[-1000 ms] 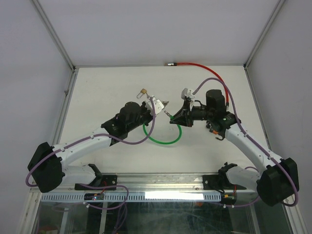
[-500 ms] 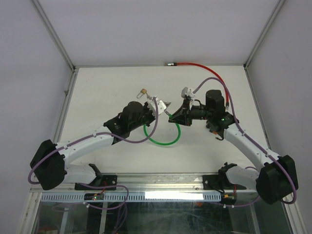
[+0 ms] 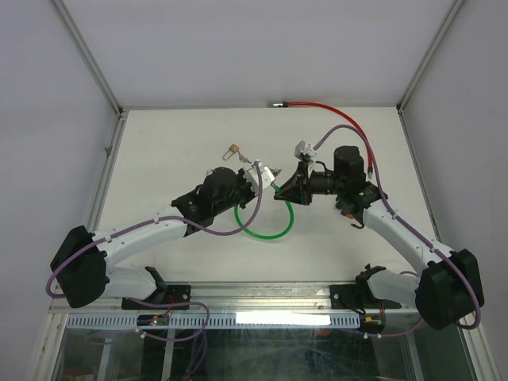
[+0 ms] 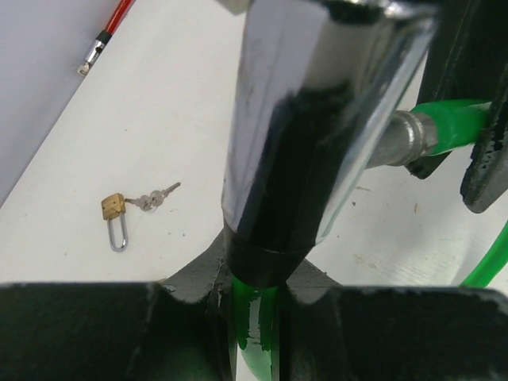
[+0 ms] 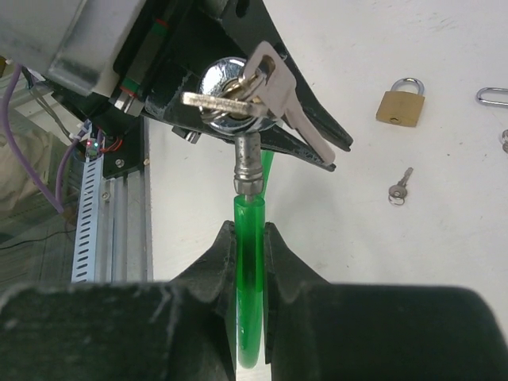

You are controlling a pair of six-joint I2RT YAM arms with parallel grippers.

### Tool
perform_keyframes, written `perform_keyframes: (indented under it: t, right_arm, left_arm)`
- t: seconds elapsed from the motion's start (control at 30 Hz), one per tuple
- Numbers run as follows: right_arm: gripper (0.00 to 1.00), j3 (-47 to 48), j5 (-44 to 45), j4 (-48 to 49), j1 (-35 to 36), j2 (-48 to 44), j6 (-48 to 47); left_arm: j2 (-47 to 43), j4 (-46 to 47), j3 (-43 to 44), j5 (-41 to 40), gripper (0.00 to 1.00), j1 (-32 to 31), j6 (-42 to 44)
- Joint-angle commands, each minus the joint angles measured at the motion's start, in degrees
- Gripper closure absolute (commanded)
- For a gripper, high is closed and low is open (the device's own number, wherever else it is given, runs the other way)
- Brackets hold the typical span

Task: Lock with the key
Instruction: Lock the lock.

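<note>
My left gripper (image 4: 254, 305) has closed in on the right gripper (image 5: 250, 242), each jaw pair pinching the green cable (image 3: 270, 235), keys (image 5: 274, 91) hanging in the chrome barrel (image 4: 317, 103).

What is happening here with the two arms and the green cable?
The two arms are closing a cable lock between them. The left gripper is shut on the green cable just below the chrome lock body. The right gripper is shut on the cable's other end and holds its metal tip against the body; I cannot tell whether it is fully in. The keys hang at the lock's face, and neither gripper holds them.
</note>
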Motion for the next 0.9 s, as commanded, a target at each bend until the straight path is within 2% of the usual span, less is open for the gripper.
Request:
perform_keyframes:
  t: [0.0, 0.23, 0.37, 0.5, 0.57, 0.7, 0.87]
  right_arm:
    - [1.00, 0.13, 0.32, 6.80, -0.77, -0.57, 1.62]
    - [1.00, 0.05, -5.17, 7.98, -0.82, -0.07, 4.17]
    - [1.00, -0.81, -7.21, 10.86, -0.73, 0.81, 7.50]
    - [1.00, -1.62, -7.10, 12.63, -0.70, 0.51, 8.16]
    - [1.00, -2.19, -4.24, 13.00, -1.11, -0.33, 6.89]
    - [1.00, -6.87, -0.02, 20.66, -3.97, -1.54, 6.15]
    - [1.00, -11.71, -1.24, 28.73, -4.59, -0.96, 2.86]
  left_arm:
    - [-1.12, 2.85, 2.08, -1.35, 1.00, -3.32, 2.76]
    - [1.95, -2.11, 4.27, -15.69, 1.00, -7.48, 8.71]
    - [3.70, -2.84, 5.10, -19.61, 1.00, -9.83, 10.46]
    - [4.64, -4.08, 5.94, -18.78, 1.00, -10.87, 11.48]
    - [4.31, -4.37, 5.67, -16.88, 1.00, -11.19, 12.22]
    - [3.12, -4.38, 3.95, -14.34, 1.00, -11.17, 14.15]
    - [3.37, -3.60, 2.24, -11.68, 1.00, -11.13, 18.18]
